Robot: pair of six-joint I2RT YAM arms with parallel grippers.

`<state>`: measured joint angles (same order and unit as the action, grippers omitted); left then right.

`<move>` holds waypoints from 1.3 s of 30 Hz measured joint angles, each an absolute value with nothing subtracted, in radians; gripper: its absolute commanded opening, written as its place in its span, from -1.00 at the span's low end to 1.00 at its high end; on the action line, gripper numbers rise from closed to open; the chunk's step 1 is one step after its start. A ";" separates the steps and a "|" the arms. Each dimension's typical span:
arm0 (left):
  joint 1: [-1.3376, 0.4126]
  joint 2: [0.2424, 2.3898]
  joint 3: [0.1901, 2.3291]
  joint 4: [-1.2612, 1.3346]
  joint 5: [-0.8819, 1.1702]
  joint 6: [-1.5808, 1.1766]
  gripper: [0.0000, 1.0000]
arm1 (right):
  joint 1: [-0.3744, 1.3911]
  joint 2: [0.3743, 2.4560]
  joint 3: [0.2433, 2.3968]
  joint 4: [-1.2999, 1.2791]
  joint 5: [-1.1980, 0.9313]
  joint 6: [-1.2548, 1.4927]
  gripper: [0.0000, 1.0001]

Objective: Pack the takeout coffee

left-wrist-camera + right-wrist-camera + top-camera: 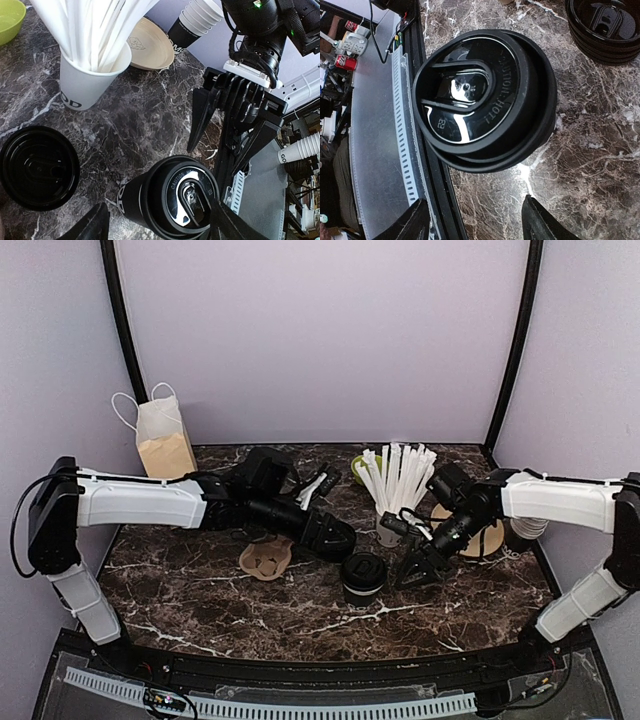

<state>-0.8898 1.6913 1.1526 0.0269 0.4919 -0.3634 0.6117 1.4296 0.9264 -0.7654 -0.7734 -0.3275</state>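
Note:
One takeout coffee [363, 578], a black paper cup with a black lid, stands upright at the front middle of the marble table [200, 600]. My left gripper [343, 538] hovers just behind and left of it, open. In the left wrist view the cup [170, 202] sits between the spread fingers [95, 226], and the right finger overlaps the lid's edge. My right gripper [408, 578] is just right of the cup, open. In the right wrist view the lid [480, 95] lies beyond the fingertips [540, 222], with bare marble between them.
A paper bag [165, 445] stands at the back left. A white cup of straws [395, 490], a green bowl [362, 466], a tan plate [485, 538], nested cups [527, 528] and a cardboard carrier [265, 558] surround the work area. Loose black lids [37, 167] lie beside the cup.

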 measured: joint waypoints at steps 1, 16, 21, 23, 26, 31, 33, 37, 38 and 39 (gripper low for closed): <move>-0.891 1.700 1.158 0.031 0.499 -0.365 0.42 | 0.612 1.442 0.933 -0.766 -0.787 -0.331 0.20; -0.908 1.737 1.163 0.059 0.534 -0.374 0.26 | 0.612 1.556 1.024 -0.757 -0.856 -0.341 -0.04; -0.908 1.737 1.162 0.058 0.531 -0.371 0.25 | 0.612 1.560 1.043 -0.739 -0.839 -0.327 -0.03; -0.908 1.737 1.161 0.058 0.529 -0.370 0.28 | 0.612 1.561 1.051 -0.737 -0.836 -0.327 0.02; -0.908 1.737 1.157 0.054 0.511 -0.366 0.33 | 0.612 1.561 1.053 -0.737 -0.829 -0.324 0.17; -0.908 1.737 1.157 0.052 0.488 -0.362 0.34 | 0.612 1.551 1.050 -0.742 -0.805 -0.311 0.24; -0.908 1.737 1.158 0.051 0.485 -0.362 0.29 | 0.612 1.543 1.046 -0.748 -0.803 -0.310 0.24; -0.908 1.745 1.168 0.052 0.488 -0.363 0.13 | 0.612 1.541 1.022 -0.751 -0.804 -0.301 0.24; -0.908 1.749 1.170 0.052 0.490 -0.366 0.10 | 0.612 1.541 1.014 -0.752 -0.804 -0.300 0.24; -0.908 1.755 1.172 0.053 0.491 -0.366 0.09 | 0.612 1.541 1.005 -0.755 -0.804 -0.298 0.24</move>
<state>-0.9081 1.7546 1.1717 0.0528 0.4908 -0.3664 0.6117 1.5406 1.0050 -0.7551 -0.8040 -0.2977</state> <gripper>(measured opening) 0.572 0.620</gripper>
